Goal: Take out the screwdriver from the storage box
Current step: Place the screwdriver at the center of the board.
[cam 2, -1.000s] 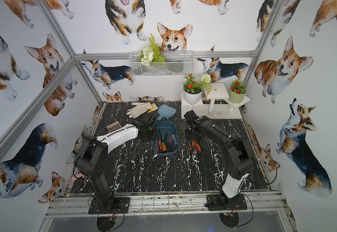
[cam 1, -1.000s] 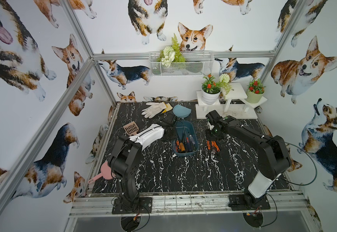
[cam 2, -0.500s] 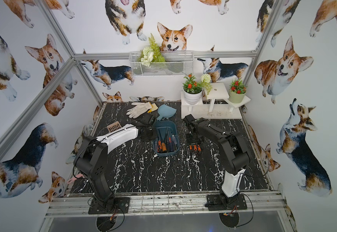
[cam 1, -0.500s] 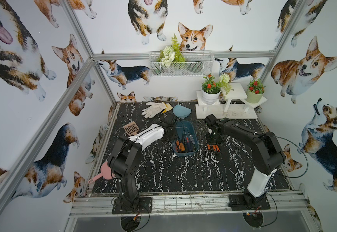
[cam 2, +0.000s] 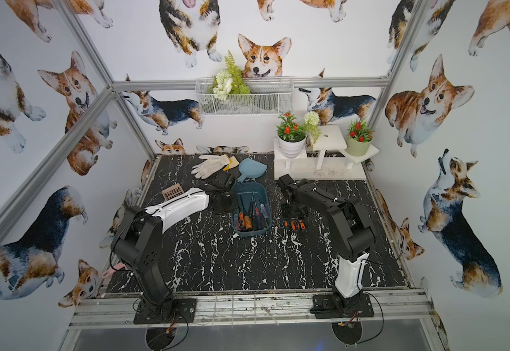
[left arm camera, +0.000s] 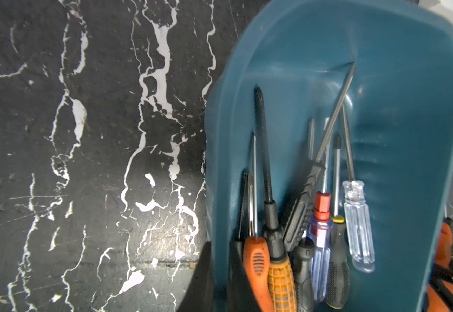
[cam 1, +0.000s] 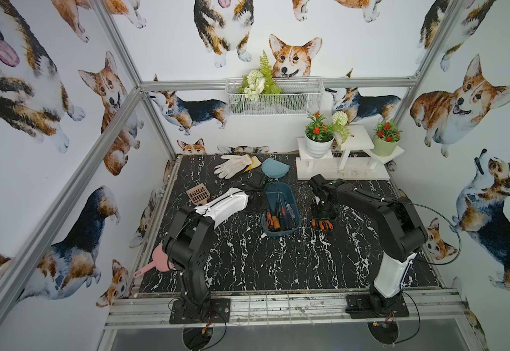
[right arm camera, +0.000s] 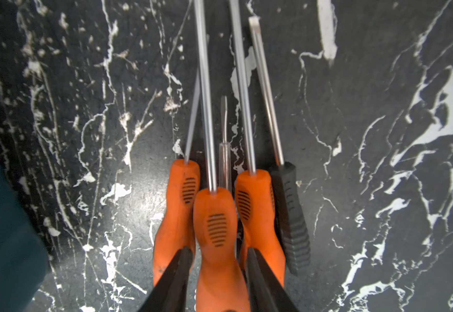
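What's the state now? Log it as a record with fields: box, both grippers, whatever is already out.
box: teal, on table, several screwdrivers inside
left gripper: shut on box rim
right gripper: jaws astride top orange screwdriver; grip unclear
pile: five out on table beside box: three orange, one black, one clear
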Tool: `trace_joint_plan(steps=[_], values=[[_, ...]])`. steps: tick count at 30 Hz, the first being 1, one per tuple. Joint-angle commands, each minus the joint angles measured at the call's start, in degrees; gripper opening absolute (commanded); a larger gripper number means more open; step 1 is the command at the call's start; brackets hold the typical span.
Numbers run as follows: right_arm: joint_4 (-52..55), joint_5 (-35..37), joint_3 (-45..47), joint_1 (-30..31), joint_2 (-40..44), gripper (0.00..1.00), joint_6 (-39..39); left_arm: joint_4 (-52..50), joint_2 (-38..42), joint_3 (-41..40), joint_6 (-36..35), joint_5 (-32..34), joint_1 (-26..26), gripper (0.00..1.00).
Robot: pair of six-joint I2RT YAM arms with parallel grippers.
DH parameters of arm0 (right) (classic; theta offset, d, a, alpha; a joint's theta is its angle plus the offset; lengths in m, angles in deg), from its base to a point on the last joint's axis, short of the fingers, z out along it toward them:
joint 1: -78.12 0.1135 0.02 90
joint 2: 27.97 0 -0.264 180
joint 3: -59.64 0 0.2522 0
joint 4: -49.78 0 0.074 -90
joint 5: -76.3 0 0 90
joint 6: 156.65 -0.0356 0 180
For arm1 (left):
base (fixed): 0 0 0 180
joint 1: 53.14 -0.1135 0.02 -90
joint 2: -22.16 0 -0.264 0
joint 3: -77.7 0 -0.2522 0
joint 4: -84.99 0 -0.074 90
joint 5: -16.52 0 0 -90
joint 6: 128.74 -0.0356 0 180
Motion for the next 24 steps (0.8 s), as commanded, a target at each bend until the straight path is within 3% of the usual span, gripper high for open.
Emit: trace_joint_plan(steps=[1, 18, 24], values=[[-0.75, -0.25, 0.02, -0.03, 0.55, 0.46, -0.70, 1.40, 0.67, -0.08, 0.02, 0.13, -0.05, 0.00], [-5.40, -5.07, 0.71, 0.08, 8.91, 0.60, -1.41, 1.54, 0.76, -0.09, 0.08, 0.17, -0.06, 0.00], [-6.34, -8.50, -1.52, 1.61, 11.33, 0.60, -1.68, 1.96, 0.97, -0.04, 0.08, -0.23, -0.03, 0.00]])
